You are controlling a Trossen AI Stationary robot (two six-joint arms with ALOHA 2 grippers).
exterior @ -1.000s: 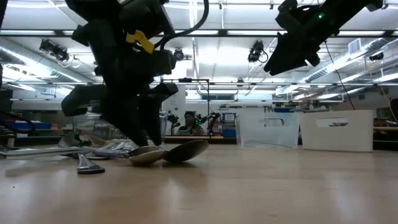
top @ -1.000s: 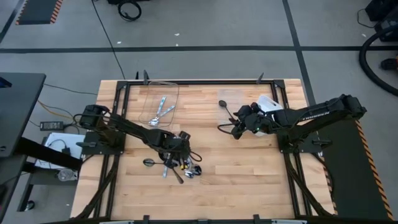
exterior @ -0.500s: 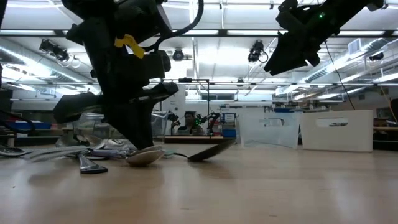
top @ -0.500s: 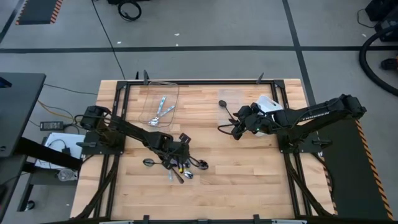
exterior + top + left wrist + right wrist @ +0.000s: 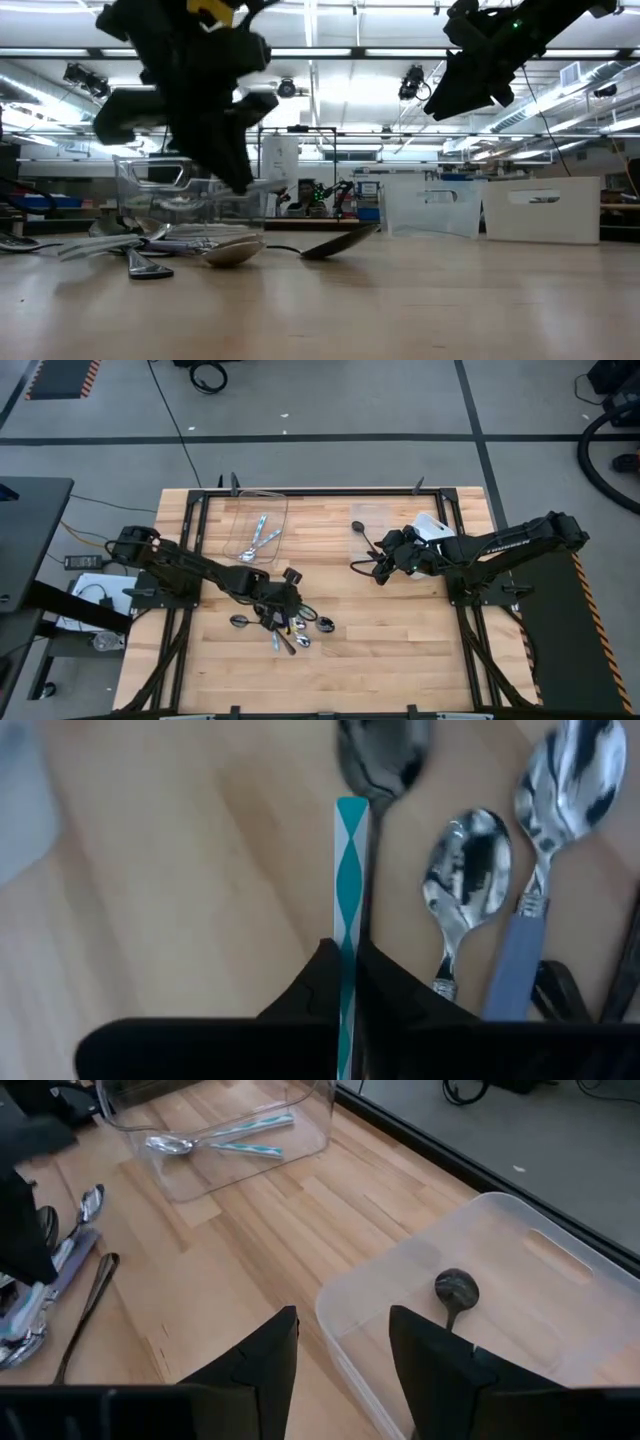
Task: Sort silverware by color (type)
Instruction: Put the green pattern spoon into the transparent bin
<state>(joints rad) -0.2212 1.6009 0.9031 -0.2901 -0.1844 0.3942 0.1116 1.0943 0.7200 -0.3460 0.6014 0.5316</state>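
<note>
From above, the left claw [image 5: 283,603] sits over the pile of spoons [image 5: 292,630] near the middle of the wooden counter [image 5: 400,650], toward its near edge, but that view is too small to show what the fingers do. The left wrist view settles it: the two dark fingers [image 5: 310,995] are pressed together on a thin teal-and-white patterned handle [image 5: 350,910], with the bowl of another, dark spoon showing beyond it, while two shiny silver spoons [image 5: 467,870] with a light-blue handle [image 5: 515,965] lie just beside on the wood. The low view adds height: the left claw [image 5: 235,175] hangs above the counter with a pale strip in its tip, and the spoons left on the wood [image 5: 232,250] lie flat below it, a dark spoon [image 5: 335,243] reaching out to the right. The right claw [image 5: 383,567] waits over the right half of the counter, beside a clear container [image 5: 385,530]; the high view shows a dark spoon [image 5: 360,530] inside. The right wrist view shows its fingers [image 5: 262,1360] spread apart and holding nothing, and makes plain that the dark spoon [image 5: 455,1295] lies alone in that clear container [image 5: 400,1280]. It also sees the second clear container [image 5: 215,1125] at the far left, holding two silver spoons with teal handles [image 5: 215,1140], which the high view shows only as pale slivers [image 5: 258,540] in the far-left container [image 5: 262,505].
</note>
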